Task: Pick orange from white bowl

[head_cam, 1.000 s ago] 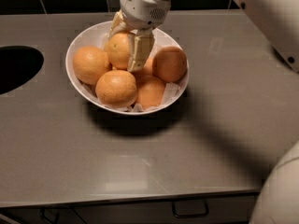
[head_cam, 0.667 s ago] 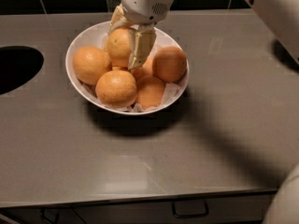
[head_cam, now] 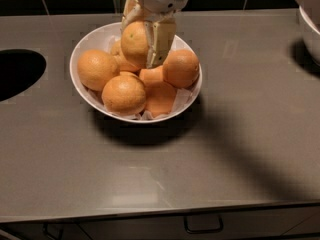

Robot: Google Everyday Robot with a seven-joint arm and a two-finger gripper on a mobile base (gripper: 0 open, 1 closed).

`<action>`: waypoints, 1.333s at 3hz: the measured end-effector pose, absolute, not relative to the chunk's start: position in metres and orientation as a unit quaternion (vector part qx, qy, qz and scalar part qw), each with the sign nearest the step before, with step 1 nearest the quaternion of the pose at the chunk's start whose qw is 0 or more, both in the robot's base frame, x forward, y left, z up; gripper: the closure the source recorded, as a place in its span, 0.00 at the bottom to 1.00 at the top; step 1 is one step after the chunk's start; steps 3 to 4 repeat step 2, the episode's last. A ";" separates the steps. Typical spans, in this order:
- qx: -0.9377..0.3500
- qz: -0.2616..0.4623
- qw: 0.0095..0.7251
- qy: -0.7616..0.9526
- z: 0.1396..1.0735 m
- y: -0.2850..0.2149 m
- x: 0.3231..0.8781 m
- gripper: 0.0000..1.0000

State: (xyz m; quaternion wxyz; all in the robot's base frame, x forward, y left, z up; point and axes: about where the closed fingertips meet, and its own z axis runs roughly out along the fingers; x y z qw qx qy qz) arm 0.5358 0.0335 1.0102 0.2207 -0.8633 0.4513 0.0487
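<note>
The grey counter (head_cam: 240,134) fills most of the view, with a dark round hole (head_cam: 17,74) at its 9 o'clock edge. The white bowl (head_cam: 80,54) sits toward 11 o'clock on it, lined with crinkled paper (head_cam: 184,98). My gripper (head_cam: 143,44) reaches in from 12 o'clock, its fingers clamped on the orange (head_cam: 134,43), which sits over the pile at the bowl's 12 o'clock side. Other oranges (head_cam: 96,69) lie at the bowl's 9, 7 and 3 o'clock.
</note>
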 end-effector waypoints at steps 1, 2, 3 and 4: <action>-0.867 0.052 0.260 0.421 1.017 0.030 0.531 1.00; -0.867 0.052 0.260 0.421 1.017 0.030 0.531 1.00; -0.867 0.052 0.260 0.421 1.017 0.030 0.531 1.00; -0.867 0.052 0.260 0.421 1.017 0.030 0.531 1.00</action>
